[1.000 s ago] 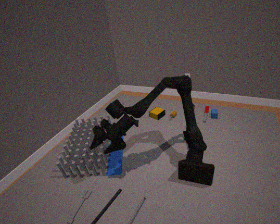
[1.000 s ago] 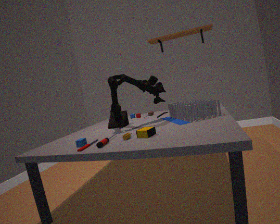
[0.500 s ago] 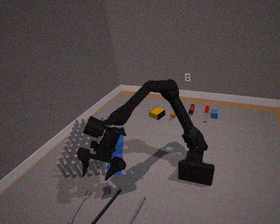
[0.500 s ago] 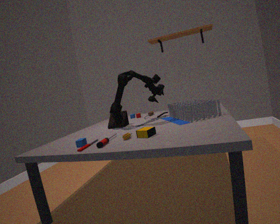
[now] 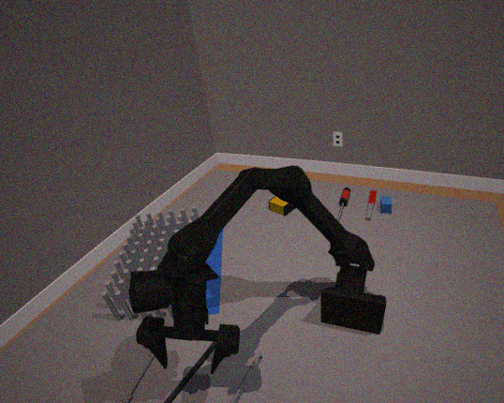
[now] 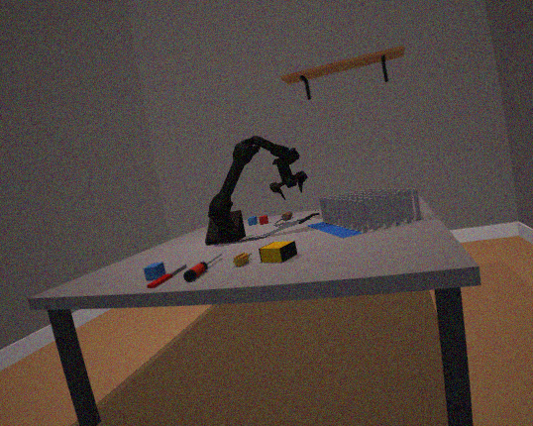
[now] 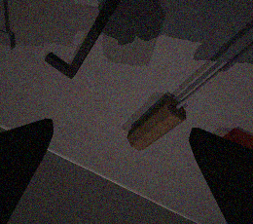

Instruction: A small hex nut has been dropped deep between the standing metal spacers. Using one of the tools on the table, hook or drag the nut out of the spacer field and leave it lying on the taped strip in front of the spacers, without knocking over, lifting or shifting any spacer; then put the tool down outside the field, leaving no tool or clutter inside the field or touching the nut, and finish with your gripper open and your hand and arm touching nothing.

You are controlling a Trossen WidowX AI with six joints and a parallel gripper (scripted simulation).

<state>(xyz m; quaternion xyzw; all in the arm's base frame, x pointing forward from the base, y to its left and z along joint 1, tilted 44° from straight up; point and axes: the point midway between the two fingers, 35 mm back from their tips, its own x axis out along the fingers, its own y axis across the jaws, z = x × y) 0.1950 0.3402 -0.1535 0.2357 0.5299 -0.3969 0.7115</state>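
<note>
My gripper point(image 5: 189, 370) point(image 6: 293, 194) point(image 7: 124, 130) is open and empty, pointing down above the table on the tool side, away from the spacers. In the wrist view a wooden handle point(image 7: 158, 127) with thin metal shafts lies below, between the fingertips in the picture. A black rod point(image 5: 185, 383) point(image 6: 309, 218) point(image 7: 87, 49) lies beside it, with a short bent end. A thin tool point(image 5: 141, 379) point(image 7: 7, 21) lies further left. The metal spacers point(image 5: 144, 240) point(image 6: 369, 210) stand in rows, partly behind the arm in the top view. The blue strip point(image 5: 214, 276) point(image 6: 335, 230) lies before them. The nut is not visible.
A red block point(image 6: 264, 219) point(image 7: 245, 138) lies near the wooden handle, a blue block point(image 6: 252, 220) beside it. At the table's other side are a yellow-black block point(image 5: 279, 205) point(image 6: 277, 252), a screwdriver point(image 5: 345, 196) point(image 6: 196, 271), a red-handled tool point(image 5: 372, 197) and another blue block point(image 5: 386, 204) point(image 6: 155, 271).
</note>
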